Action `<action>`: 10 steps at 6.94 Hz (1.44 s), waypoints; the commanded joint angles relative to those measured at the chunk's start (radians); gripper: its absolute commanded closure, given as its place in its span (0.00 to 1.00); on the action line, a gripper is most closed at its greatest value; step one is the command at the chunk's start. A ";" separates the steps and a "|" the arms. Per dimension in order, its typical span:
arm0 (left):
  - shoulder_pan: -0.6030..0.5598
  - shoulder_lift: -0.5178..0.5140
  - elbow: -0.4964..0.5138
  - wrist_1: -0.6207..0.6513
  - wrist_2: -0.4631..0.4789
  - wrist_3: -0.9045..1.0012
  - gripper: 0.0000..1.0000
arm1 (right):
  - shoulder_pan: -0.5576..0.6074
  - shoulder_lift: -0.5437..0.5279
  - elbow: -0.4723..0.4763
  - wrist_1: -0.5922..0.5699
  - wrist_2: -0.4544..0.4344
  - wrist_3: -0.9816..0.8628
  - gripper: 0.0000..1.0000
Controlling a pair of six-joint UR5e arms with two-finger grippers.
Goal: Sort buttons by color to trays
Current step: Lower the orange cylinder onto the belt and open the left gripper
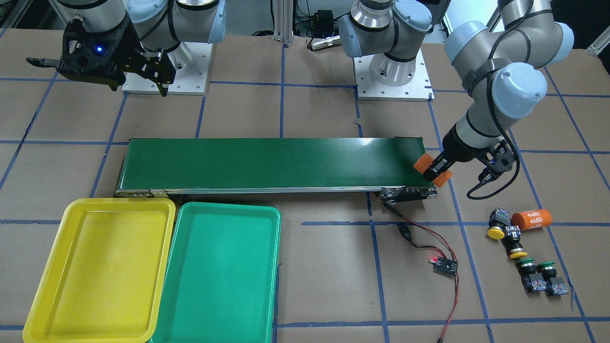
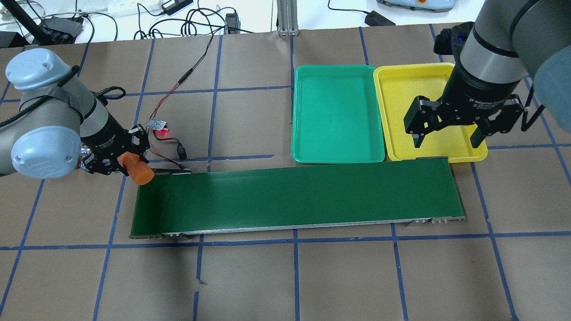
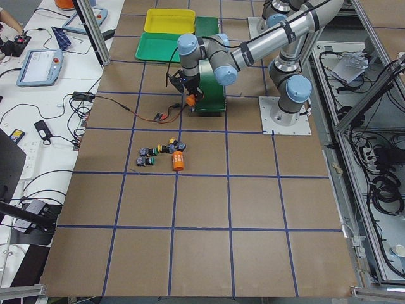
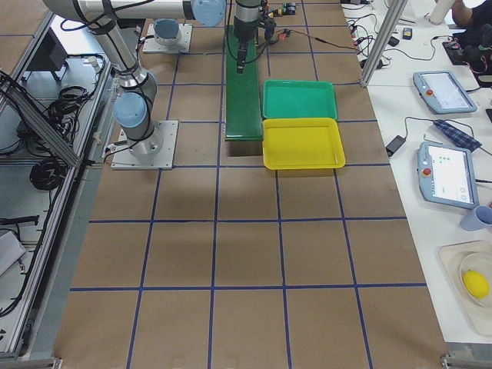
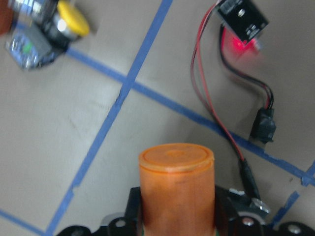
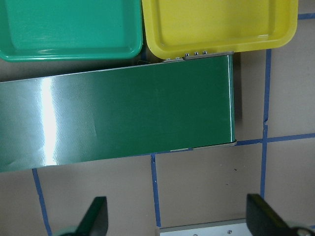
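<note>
Two yellow-capped buttons (image 1: 496, 232) (image 1: 517, 253) and two green-capped buttons (image 1: 526, 263) (image 1: 546, 267) lie in a cluster on the table beyond the belt's end, on my left side. One yellow button (image 5: 71, 24) shows blurred in the left wrist view. The yellow tray (image 1: 47, 295) and green tray (image 1: 219, 276) sit side by side, both bare. My left gripper (image 1: 434, 172) is shut on an orange cylinder (image 2: 139, 170) at the belt's end. My right gripper (image 2: 447, 140) hangs open and holds nothing, over the belt's other end beside the yellow tray (image 2: 415, 89).
A long dark green conveyor belt (image 1: 267, 162) runs across the middle. A second orange cylinder (image 1: 532, 219) lies next to the yellow buttons. A small circuit board with a red light (image 1: 444, 265) and its wires lie near the belt's left-arm end.
</note>
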 commanded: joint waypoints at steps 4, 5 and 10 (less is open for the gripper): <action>-0.131 0.044 -0.063 -0.112 -0.013 -0.533 1.00 | 0.000 0.001 0.001 -0.002 -0.002 0.000 0.00; -0.131 0.044 -0.080 -0.109 -0.011 -0.564 1.00 | 0.000 0.001 0.004 0.000 -0.002 0.000 0.00; -0.128 -0.020 -0.088 -0.043 0.083 -0.596 0.07 | 0.000 0.000 0.009 0.002 -0.002 0.000 0.00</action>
